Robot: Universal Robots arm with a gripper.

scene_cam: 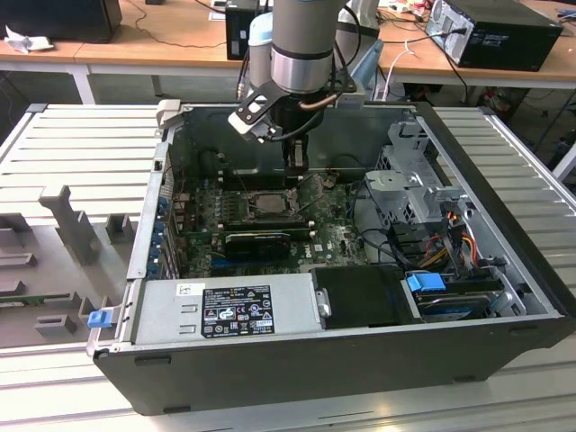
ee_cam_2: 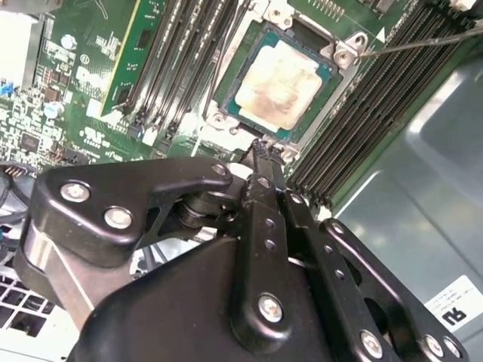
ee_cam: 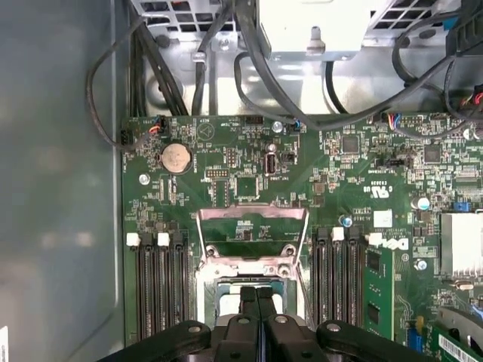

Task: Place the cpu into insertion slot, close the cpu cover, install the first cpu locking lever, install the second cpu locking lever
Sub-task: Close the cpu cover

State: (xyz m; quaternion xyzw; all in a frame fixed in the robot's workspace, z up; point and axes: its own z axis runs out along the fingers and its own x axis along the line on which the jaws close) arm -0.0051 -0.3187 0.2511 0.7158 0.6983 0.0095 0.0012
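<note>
Inside the open computer case (scene_cam: 297,369), claw (ee_cam: 256,294) pressed together, pinching nothing, tips just beside the rim of the insertion slot (scene_cam: 267,203). In the slot, cpu (ee_cam_2: 281,79) lying flat, pale face uncovered. Next to it, cpu cover (ee_cam: 249,265) swung open over the green circuit board (ee_cam: 249,166), board visible through its window.

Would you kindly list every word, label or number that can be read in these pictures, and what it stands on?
Nothing reads clearly.
The black label on the power supply: too small.
The white sticker on the case wall: cut off, unreadable.
The circuit board markings: too small.
</note>
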